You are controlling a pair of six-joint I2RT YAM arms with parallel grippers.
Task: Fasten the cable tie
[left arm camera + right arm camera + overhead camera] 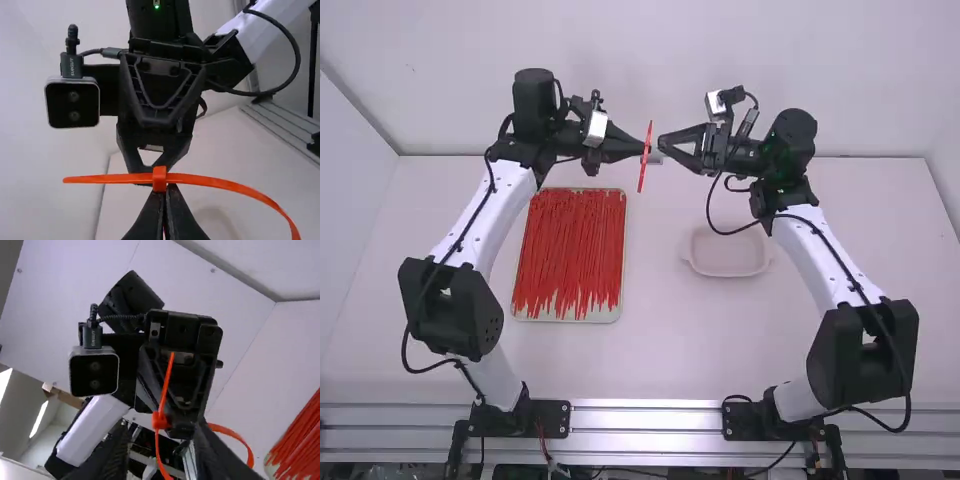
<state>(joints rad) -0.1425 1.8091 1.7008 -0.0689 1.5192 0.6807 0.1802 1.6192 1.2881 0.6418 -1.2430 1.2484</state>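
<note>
we see white links and black joints on the left arm [470, 225] and right arm [820, 250]. just beside the right wrist's grey camera [72, 102] is the black, ribbed right gripper [158, 167]. a black cable [82, 52] plugs into the camera, and a green light [156, 6] glows near it.

Arms: two, left arm [480, 215] and right arm [820, 250]. Grippers: two, left gripper [642, 152] and right gripper [661, 150], upper middle of frame. Wrist cameras [720, 103]: two. Cable tie [644, 168] held aloft: one. Loose red ties [570, 250]: dozens (too dense for exact count). Tray [565, 319]: one, left of centre. White dish [725, 262]: one, right of centre.
</note>
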